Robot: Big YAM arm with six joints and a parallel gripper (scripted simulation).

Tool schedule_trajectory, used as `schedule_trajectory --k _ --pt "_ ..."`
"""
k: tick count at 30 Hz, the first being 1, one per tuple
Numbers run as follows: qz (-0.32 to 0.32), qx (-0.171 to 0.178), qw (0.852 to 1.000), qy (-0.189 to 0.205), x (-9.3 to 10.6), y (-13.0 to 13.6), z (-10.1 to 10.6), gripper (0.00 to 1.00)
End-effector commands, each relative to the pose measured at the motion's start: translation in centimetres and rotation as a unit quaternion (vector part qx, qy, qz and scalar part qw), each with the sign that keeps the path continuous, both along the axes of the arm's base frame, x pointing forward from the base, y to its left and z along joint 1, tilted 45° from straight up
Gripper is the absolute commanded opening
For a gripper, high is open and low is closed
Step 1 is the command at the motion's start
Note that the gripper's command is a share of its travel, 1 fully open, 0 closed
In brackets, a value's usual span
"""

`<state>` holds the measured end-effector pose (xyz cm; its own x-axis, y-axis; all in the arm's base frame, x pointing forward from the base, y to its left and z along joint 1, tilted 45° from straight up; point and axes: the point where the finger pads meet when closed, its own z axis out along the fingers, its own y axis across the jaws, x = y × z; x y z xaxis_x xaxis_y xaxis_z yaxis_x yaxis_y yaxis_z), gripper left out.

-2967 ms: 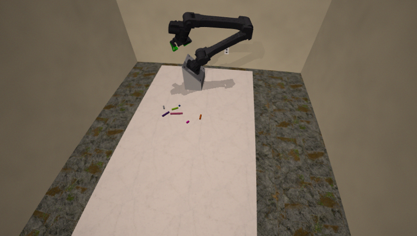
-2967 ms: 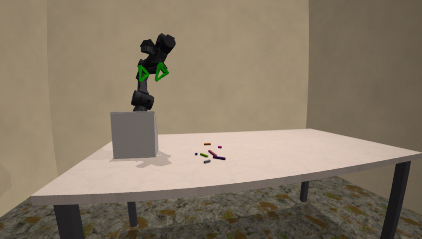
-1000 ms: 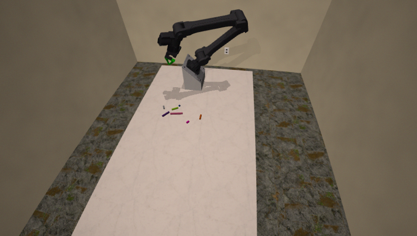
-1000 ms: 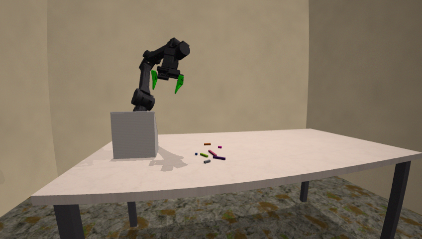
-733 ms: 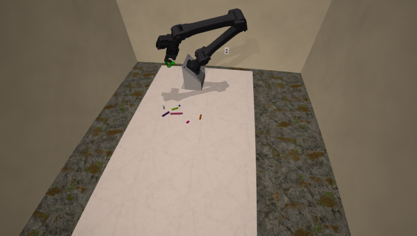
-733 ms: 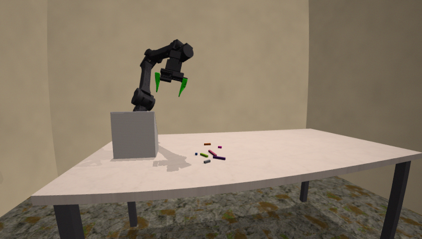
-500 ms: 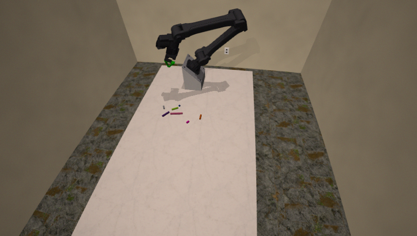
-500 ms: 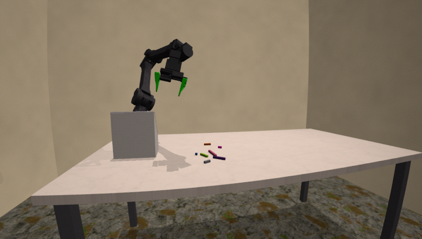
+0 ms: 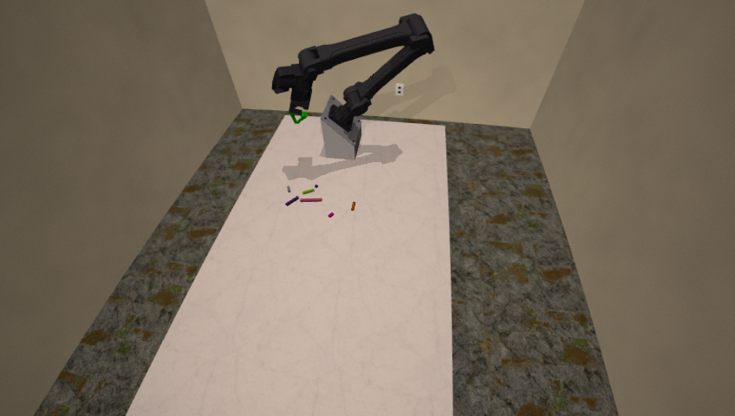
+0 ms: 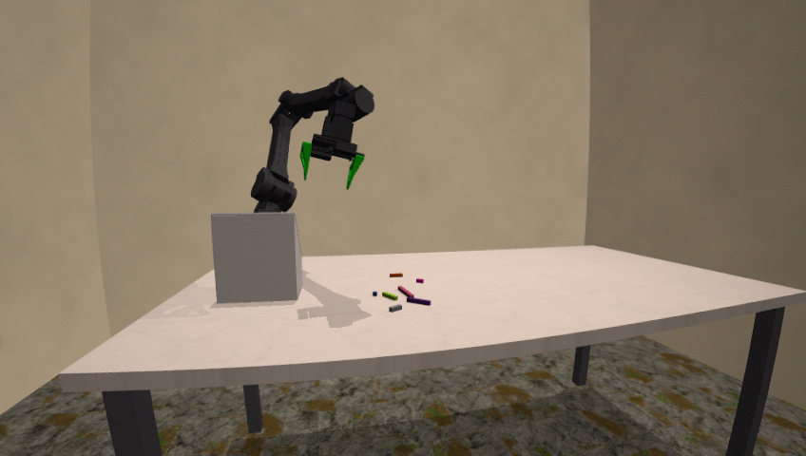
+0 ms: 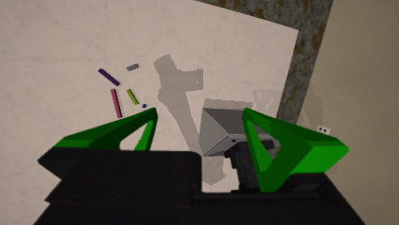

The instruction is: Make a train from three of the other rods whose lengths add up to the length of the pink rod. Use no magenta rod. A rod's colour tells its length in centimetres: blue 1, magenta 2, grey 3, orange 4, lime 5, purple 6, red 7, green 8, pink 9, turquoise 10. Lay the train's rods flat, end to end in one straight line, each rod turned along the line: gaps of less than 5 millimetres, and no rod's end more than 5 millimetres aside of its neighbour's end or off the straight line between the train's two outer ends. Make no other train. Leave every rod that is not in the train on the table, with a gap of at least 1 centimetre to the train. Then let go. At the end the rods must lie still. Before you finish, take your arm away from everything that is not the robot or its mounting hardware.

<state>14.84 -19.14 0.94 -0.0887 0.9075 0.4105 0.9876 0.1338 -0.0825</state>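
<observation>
Several small rods lie loose on the white table. The pink rod point(image 9: 310, 199) lies flat, with the purple rod point(image 9: 291, 200) to its left, the lime rod point(image 9: 308, 191) and the tiny blue rod point(image 9: 315, 185) just behind it, and the grey rod point(image 9: 289, 189) at the far left. The magenta rod point(image 9: 330, 215) and the orange rod point(image 9: 353, 205) lie apart to the right. None touch end to end. My gripper point(image 10: 329, 167) is open and empty, high above the table near the arm's base. The wrist view shows the pink rod point(image 11: 116, 103), purple rod point(image 11: 109, 77), lime rod point(image 11: 132, 97) and grey rod point(image 11: 132, 67) far below.
The grey pedestal point(image 10: 256, 257) carrying the arm stands at the table's back end, behind the rods. The arm's shadow point(image 9: 340, 160) falls between the pedestal and the rods. The table's long near half stretches toward the camera.
</observation>
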Motion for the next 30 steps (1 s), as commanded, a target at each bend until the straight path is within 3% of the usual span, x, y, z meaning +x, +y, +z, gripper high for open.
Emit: schedule_trajectory --k 1,6,7,15,23,24,30 --pt "0.014 -0.029 0.999 -0.023 2.2 -2.6 1.2 1.0" --pt "0.002 -0.027 0.999 -0.021 1.8 -2.9 1.0 1.0" --pt "0.06 -0.013 0.996 -0.058 4.0 -2.2 -0.6 1.0" --pt "0.047 -0.02 0.997 -0.061 3.4 -2.8 0.2 1.0" --pt "0.048 -0.01 0.997 -0.054 3.4 -2.4 -0.4 1.0" --pt "0.108 0.004 0.99 -0.093 5.7 -1.5 -2.0 1.0" --pt "0.093 0.007 0.992 -0.089 4.9 -1.9 -1.9 1.0"
